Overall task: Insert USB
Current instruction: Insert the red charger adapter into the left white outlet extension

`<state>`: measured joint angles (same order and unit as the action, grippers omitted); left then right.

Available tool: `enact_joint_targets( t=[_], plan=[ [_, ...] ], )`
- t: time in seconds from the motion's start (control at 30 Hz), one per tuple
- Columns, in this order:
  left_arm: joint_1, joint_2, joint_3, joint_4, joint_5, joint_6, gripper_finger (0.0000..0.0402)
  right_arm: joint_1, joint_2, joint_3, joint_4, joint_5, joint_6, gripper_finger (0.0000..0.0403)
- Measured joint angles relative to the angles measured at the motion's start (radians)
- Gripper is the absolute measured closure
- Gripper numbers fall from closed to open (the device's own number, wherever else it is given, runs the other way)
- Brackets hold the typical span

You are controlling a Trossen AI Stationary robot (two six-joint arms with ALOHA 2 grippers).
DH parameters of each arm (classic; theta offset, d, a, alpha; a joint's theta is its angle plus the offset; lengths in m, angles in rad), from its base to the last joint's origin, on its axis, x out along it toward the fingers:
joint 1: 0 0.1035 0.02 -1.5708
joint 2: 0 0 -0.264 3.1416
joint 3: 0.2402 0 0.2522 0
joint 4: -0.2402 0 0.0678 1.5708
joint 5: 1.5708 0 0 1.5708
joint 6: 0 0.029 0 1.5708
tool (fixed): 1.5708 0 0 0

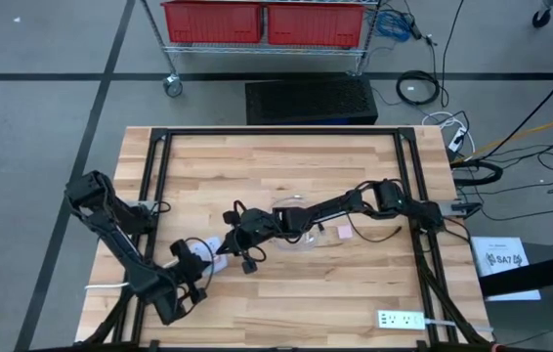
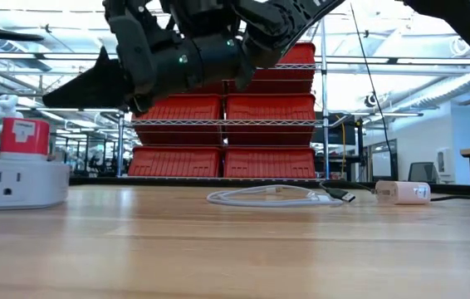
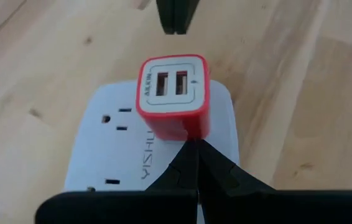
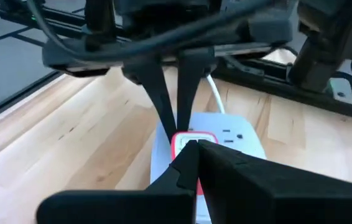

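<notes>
The red charger (image 3: 173,93) is plugged into the white power strip (image 3: 114,149). It has two little USB holes, and both are empty.

The left gripper (image 3: 196,152) is right beside the charger. Its two fingers are pressed together and hold nothing. The right gripper (image 4: 191,152) is just on the other side of the charger, facing the left one. Its fingers are pressed together too, with nothing in them.

The white USB cable (image 2: 272,197) lies in a loose coil on the table (image 2: 235,249), well away from the charger, toward where the right arm starts. Its dark plug (image 2: 345,198) sticks out of the coil on the side far from the charger. A small white block (image 2: 403,192) lies a bit past the plug.

I think the cable is light and floppy, so it will bend and trail along if you grab the cord. The plug looks hard and stiff. That is the best place to pinch it, by its flat sides, with the metal tip left free. It is small and may slip or twist, so it must be lined up straight with a hole.
</notes>
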<state>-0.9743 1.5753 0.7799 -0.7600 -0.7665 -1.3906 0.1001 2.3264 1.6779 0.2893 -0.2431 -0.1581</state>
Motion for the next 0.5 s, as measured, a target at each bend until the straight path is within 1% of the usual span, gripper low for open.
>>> enact_joint_targets(
  t=[0.13,0.3,0.4,0.5],
  plan=[
    [0.011,0.0,0.0,0.017,-0.001,0.048,0.0402,0.0,-0.002,0.0,0.005,0.0,0.004,0.0403],
    [0.026,0.003,0.0,0.088,-0.002,0.118,0.0402,0.0,-0.002,0.0,0.006,-0.003,0.008,0.0403],
    [0.031,0.008,0.001,0.137,-0.006,0.158,0.0402,0.0,-0.002,0.0,0.004,-0.023,0.027,0.0403],
    [0.03,0.008,0.026,0.162,-0.023,0.199,0.0402,0.0,-0.002,0.0,-0.003,-0.025,0.047,0.0403]
  ],
)
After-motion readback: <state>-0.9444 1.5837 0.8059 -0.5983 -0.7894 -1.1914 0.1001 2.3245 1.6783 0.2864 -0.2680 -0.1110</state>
